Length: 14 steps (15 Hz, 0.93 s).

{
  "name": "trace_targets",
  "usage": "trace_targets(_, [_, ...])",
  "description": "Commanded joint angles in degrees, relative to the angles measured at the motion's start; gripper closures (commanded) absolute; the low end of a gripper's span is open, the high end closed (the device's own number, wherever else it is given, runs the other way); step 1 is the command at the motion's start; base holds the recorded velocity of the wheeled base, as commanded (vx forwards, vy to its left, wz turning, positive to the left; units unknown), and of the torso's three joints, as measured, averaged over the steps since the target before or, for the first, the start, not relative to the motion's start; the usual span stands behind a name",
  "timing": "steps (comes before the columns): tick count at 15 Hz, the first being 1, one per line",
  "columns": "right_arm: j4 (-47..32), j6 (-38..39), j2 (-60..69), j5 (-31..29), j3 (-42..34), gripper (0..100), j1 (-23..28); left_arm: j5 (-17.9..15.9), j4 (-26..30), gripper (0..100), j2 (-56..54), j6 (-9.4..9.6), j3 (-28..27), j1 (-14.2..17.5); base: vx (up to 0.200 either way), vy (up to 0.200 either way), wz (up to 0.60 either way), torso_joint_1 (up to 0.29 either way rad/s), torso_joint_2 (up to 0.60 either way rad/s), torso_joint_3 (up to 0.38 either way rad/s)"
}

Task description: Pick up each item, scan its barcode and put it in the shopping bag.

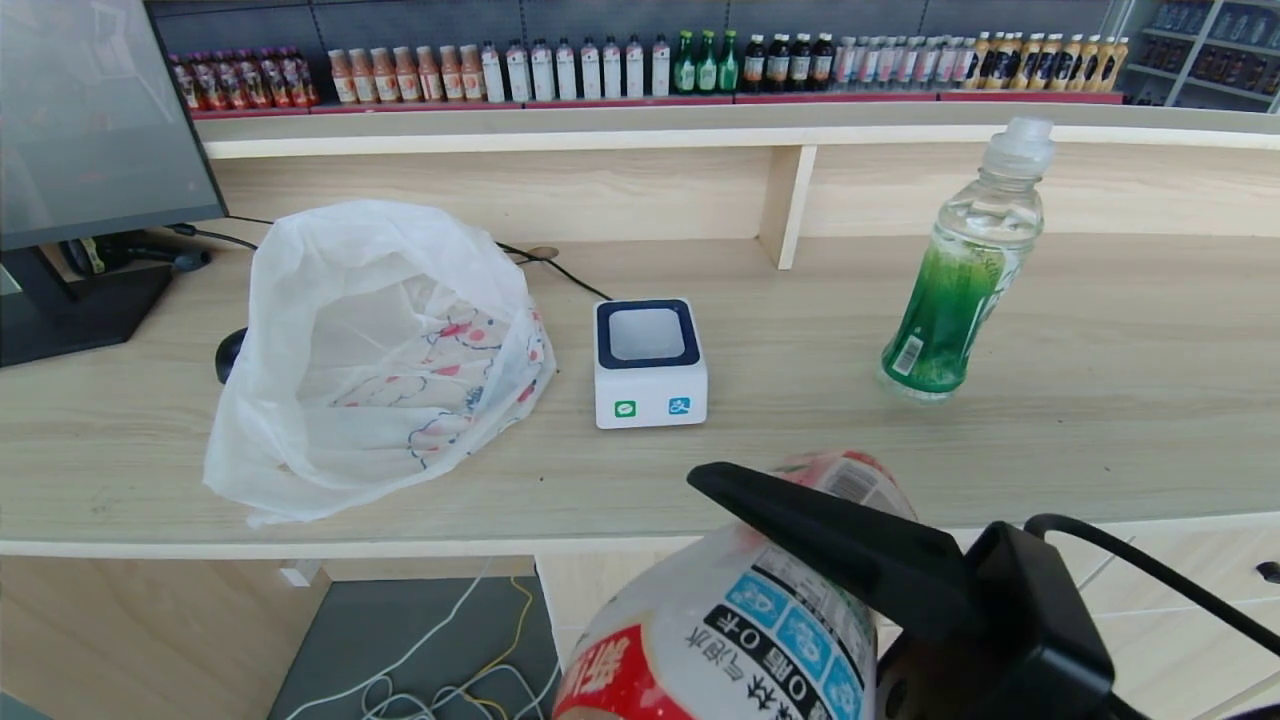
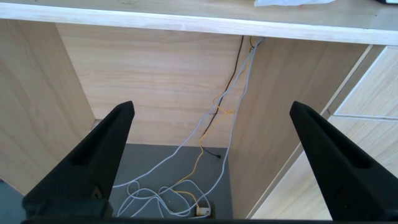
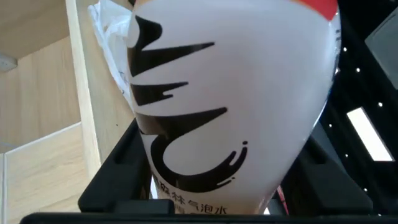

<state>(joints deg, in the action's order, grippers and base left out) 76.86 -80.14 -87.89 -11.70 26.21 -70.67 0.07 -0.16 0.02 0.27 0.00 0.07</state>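
Observation:
My right gripper [image 1: 770, 540] is shut on a white bottle with a red and black label [image 1: 720, 630], held tilted in front of the counter's near edge, below the scanner. From the right wrist, the bottle [image 3: 236, 93] sits between both fingers of the right gripper [image 3: 217, 180]. The white box scanner [image 1: 650, 362] with a dark-rimmed window stands mid-counter. To its left lies the open white shopping bag [image 1: 370, 350]. A green-labelled bottle [image 1: 960, 270] stands upright at the right. My left gripper [image 2: 211, 112] is open and empty, in front of the counter's edge.
A monitor on a black stand [image 1: 85, 150] occupies the far left of the wooden counter [image 1: 800, 460]. A raised shelf with a divider [image 1: 785, 200] runs behind. Loose cables [image 2: 186, 186] lie on the floor under the counter. Rows of bottles [image 1: 640, 65] line the back shelf.

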Motion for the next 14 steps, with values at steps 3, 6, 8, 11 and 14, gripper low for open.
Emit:
trace_targets(3, [3.3, -3.4, -1.1, 0.2, -0.8, 100, 0.0, 0.0, 0.0, 0, 0.0, 0.0, 0.0, 0.0, 0.0, 0.0, 0.0, 0.0, 0.0, 0.0])
trace_targets(6, [3.5, -8.4, -1.1, 0.6, 0.1, 100, -0.2, 0.0, 0.0, 0, 0.0, 0.0, 0.0, 0.0, 0.0, 0.0, 0.0, 0.0, 0.0, 0.0])
trace_targets(8, [3.5, -10.2, -1.1, 1.3, 0.5, 100, -0.3, 0.0, 0.0, 0, 0.0, 0.0, 0.0, 0.0, 0.0, 0.0, 0.0, 0.0, 0.0, 0.0])
trace_targets(11, [3.5, -14.1, -1.1, 1.5, 1.0, 100, -0.3, 0.0, 0.0, 0, 0.0, 0.0, 0.0, 0.0, 0.0, 0.0, 0.0, 0.0, 0.0, 0.0])
trace_targets(14, [4.3, -16.0, -1.0, 1.5, 1.5, 100, -0.6, 0.0, 0.0, 0, 0.0, 0.0, 0.0, 0.0, 0.0, 0.0, 0.0, 0.0, 0.0, 0.0])
